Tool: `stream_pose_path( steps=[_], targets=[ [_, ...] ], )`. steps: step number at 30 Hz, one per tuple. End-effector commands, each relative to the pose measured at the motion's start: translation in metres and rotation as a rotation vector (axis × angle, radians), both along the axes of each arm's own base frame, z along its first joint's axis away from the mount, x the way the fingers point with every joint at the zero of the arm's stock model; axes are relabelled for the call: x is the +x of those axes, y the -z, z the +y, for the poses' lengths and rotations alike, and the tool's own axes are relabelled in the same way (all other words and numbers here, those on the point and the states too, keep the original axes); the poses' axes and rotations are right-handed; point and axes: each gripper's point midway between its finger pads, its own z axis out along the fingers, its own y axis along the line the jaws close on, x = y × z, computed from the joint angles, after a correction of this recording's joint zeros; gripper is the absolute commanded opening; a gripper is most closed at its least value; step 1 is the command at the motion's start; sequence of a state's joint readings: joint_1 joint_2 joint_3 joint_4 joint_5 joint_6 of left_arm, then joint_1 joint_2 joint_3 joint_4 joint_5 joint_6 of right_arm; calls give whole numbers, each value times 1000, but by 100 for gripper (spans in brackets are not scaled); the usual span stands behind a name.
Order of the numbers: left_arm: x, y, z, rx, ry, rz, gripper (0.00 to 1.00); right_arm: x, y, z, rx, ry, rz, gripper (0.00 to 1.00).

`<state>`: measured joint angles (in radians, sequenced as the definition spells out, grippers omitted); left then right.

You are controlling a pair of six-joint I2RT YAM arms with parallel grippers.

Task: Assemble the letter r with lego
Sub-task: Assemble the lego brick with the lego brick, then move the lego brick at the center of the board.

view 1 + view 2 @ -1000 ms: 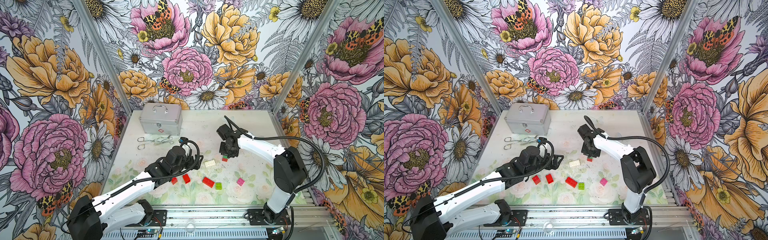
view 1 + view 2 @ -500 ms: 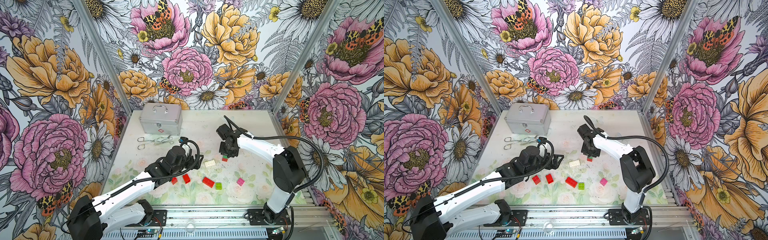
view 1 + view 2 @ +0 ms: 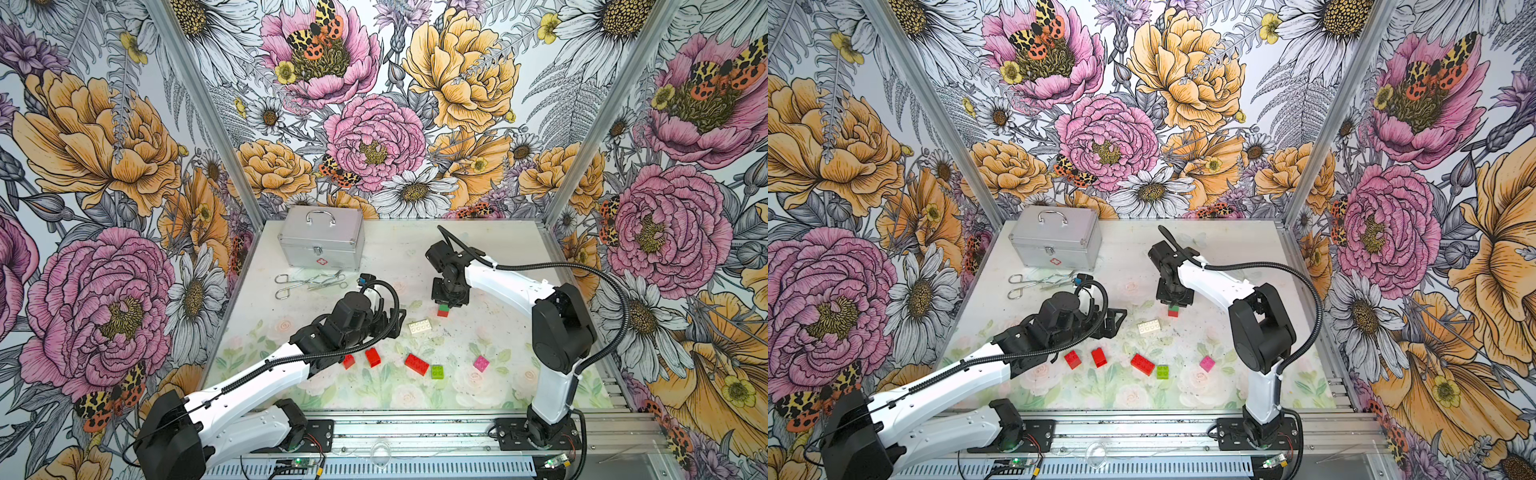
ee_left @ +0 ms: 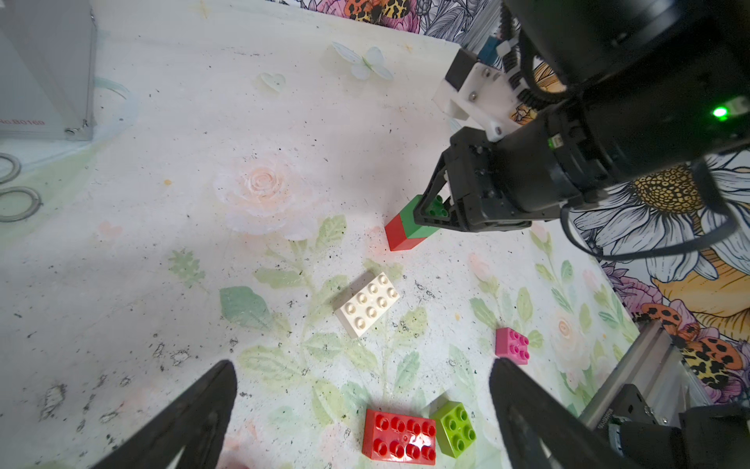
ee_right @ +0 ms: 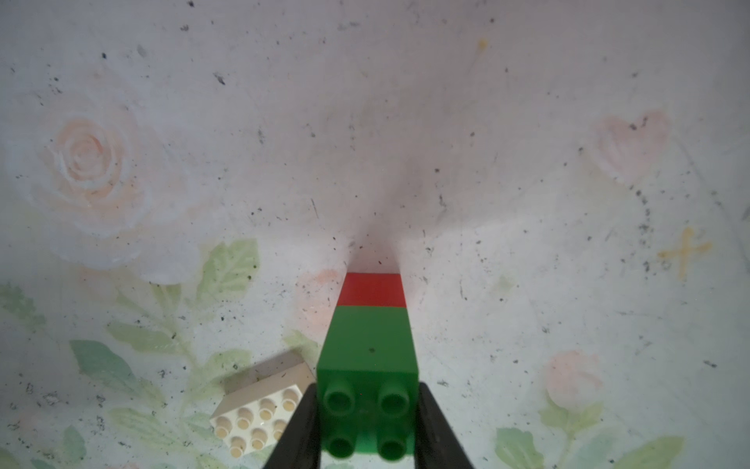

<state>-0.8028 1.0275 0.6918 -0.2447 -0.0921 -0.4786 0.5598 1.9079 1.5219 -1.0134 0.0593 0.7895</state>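
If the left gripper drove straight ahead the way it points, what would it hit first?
Probably the white brick, which lies just beyond the open left gripper and roughly in line with its opening. Its height above the table is unclear, so it might pass over the brick.

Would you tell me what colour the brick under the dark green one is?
Red; the lower brick shows best in the right wrist view.

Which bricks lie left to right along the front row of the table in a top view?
First red brick → second red brick → long red brick → lime brick → pink brick.
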Motion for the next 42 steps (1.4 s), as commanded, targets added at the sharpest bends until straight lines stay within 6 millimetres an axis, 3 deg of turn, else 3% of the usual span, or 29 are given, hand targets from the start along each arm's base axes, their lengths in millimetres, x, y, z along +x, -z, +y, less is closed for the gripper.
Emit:
stream_pose_path(
  steps=[1, 12, 15, 19, 22, 25, 28, 31, 34, 38, 42],
  targets=[
    [-1, -5, 11, 19, -29, -32, 99, 12, -1, 11, -5, -58, -2, 25],
    [-3, -11, 25, 26, -64, -45, 99, 29, -2, 30, 7, -92, -1, 28],
    [-2, -13, 24, 24, -62, -48, 99, 30, -6, 32, 10, -94, -8, 33],
    [-1, -17, 26, 30, -67, -54, 99, 32, -13, 32, 16, -94, -25, 50],
    [-1, -22, 29, 35, -70, -65, 99, 34, -19, 34, 24, -95, -37, 56],
    [-2, -26, 33, 32, -81, -75, 99, 37, -28, 37, 34, -99, -52, 59],
    [-3, -27, 35, 25, -81, -77, 99, 34, -49, 29, 29, -83, -97, 60],
    [-5, -23, 33, 20, -66, -66, 99, 13, -65, 8, 6, -32, -120, 60],
    [-8, -19, 25, -1, -34, -54, 99, -28, -60, -22, -28, 35, -100, 60],
    [-17, -13, 10, -9, 20, -51, 99, -93, -27, -58, -65, 134, -41, 59],
    [-31, -5, -4, 2, 68, -43, 99, -137, 6, -75, -19, 224, -20, 59]
  ],
)
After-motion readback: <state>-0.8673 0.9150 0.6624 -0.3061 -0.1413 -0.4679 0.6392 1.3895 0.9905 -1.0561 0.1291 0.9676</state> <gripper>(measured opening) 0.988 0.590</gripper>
